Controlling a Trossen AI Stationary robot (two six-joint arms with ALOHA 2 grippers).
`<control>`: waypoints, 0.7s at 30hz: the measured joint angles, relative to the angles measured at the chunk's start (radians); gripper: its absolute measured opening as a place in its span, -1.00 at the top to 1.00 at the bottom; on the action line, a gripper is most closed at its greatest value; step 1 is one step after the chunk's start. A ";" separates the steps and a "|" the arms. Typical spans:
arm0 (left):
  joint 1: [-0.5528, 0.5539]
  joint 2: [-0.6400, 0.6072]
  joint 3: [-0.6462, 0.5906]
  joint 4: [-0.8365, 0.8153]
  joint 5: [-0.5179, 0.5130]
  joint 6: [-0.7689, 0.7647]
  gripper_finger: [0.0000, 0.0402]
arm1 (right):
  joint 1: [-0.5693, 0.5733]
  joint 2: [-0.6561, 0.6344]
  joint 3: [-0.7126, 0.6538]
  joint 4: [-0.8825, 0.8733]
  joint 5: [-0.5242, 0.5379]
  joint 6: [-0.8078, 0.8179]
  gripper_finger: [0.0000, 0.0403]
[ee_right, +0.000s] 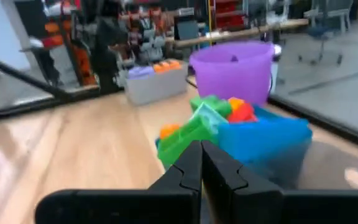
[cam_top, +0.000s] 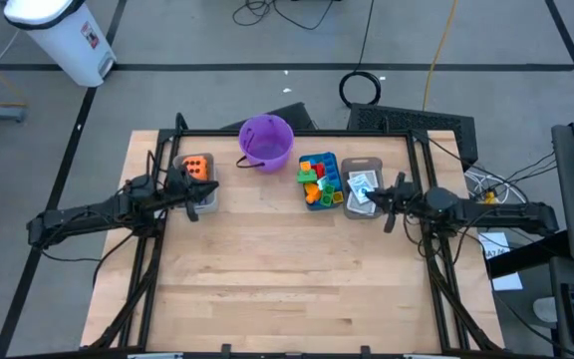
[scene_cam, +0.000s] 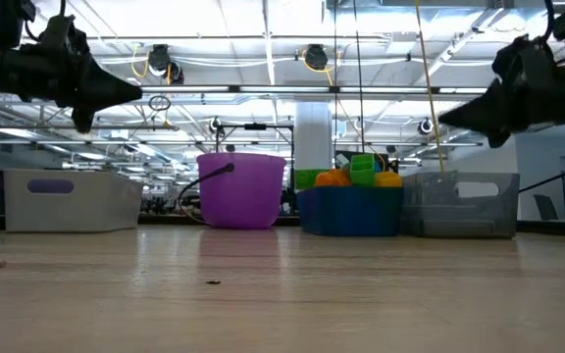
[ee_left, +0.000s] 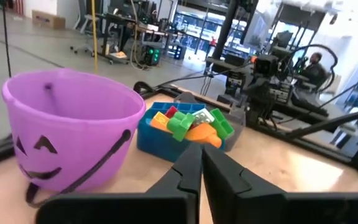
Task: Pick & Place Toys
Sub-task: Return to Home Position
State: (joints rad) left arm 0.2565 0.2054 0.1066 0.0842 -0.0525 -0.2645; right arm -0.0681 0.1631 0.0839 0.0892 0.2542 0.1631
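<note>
Toys look sorted from where I stand. The bright bricks [cam_top: 317, 179] are heaped in the blue bin [scene_cam: 351, 211], which sits just ahead of the right pincer [ee_right: 201, 152] and a little to its side. The orange dice [cam_top: 196, 168] lie in the grey bin [scene_cam: 67, 201], just ahead of the left pincer [ee_left: 199, 155]. The picture cards [cam_top: 359, 186] rest in the clear bin [scene_cam: 459, 206], close under the right pincer's tips. Both pincers are clenched on nothing, fingers pressed together, and both hang raised above the surface [cam_top: 287, 289] at the near edge of the bins. The purple bucket [cam_top: 265, 140] stands beyond and between them. I can make out no toy between either pair of fingers. To my eye the placing is finished and the step in hand is the retreat to rest. That would call for drawing each arm back toward its own side. The tips should keep their height so they clear the bin rims. Neither arm needs to reach toward the bucket.
</note>
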 joint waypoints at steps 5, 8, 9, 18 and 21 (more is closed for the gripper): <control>0.000 0.000 0.000 0.001 0.000 -0.087 0.97 | 0.000 -0.001 -0.065 0.142 0.005 0.034 1.00; 0.000 0.000 0.000 0.001 0.000 -0.080 0.97 | 0.000 0.001 -0.064 0.125 0.005 0.034 0.99; 0.000 0.000 0.000 0.001 0.000 -0.078 0.96 | 0.000 0.001 -0.065 0.125 0.005 0.034 0.98; 0.000 0.000 0.000 0.001 0.000 -0.079 0.77 | 0.000 0.001 -0.067 0.127 0.005 0.034 0.99; 0.000 0.000 0.000 0.001 0.000 -0.080 0.76 | 0.000 0.001 -0.067 0.127 0.005 0.034 0.98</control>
State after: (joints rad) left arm 0.2564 0.2054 0.1066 0.0856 -0.0521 -0.3445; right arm -0.0681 0.1642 0.0166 0.2157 0.2590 0.1970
